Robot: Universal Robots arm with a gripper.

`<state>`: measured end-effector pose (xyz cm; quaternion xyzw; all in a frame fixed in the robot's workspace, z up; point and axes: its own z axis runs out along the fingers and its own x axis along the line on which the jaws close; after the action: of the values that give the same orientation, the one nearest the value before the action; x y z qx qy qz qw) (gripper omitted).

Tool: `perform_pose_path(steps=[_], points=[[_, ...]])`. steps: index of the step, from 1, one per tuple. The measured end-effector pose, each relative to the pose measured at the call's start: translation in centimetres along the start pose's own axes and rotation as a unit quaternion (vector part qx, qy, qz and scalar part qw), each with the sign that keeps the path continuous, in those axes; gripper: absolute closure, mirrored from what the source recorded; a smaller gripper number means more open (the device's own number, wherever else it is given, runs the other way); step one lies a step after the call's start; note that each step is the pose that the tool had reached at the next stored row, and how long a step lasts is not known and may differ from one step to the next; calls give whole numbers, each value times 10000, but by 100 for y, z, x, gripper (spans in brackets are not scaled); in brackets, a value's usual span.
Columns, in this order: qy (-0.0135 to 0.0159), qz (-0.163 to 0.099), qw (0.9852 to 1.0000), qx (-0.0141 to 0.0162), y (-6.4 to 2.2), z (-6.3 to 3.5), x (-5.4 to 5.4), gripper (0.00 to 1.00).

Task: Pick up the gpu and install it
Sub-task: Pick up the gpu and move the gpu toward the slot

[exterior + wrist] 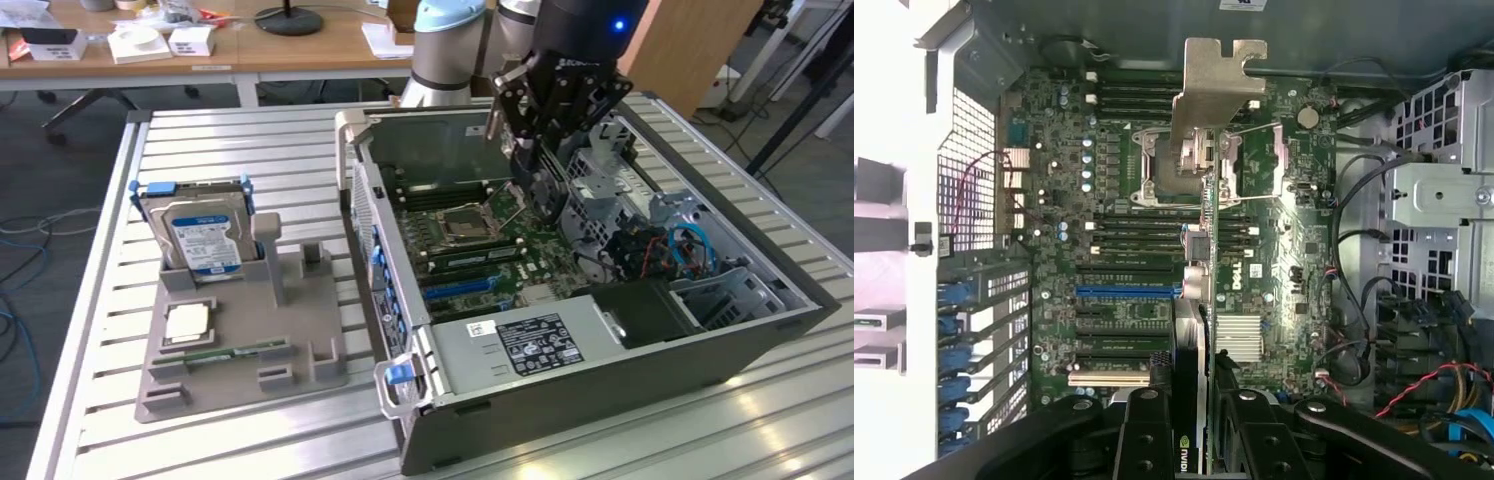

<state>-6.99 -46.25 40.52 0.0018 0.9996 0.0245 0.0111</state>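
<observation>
My gripper [545,165] hangs inside the open computer case [747,335], above the motherboard [494,250]. It is shut on the gpu [1197,300], a thin card seen edge-on in the wrist view. The card runs out from between the two black fingers [1144,440]. Its silver metal bracket [1219,90] is at the far end of the card, over the CPU socket [1154,165]. In the exterior view the gpu [543,200] hangs below the gripper, a little above the board. The blue and white expansion slots [1124,292] lie just beside the card's edge.
A grey parts holder [240,340] stands on the slatted table at the exterior view's left, with a silver hard drive [207,240] upright in it and a green RAM stick [227,352] lying flat. Cables [1374,300], drive cages [721,290] and the power supply [534,345] crowd the case.
</observation>
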Motion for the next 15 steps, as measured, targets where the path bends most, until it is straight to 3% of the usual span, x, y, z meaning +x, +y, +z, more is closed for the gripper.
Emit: perform_pose_path(steps=[6, 15], points=[[0, 2, 10000, -1, -1, 14, -73, 74], [1, 2, 10000, 0, -5, 131, -84, 74]])
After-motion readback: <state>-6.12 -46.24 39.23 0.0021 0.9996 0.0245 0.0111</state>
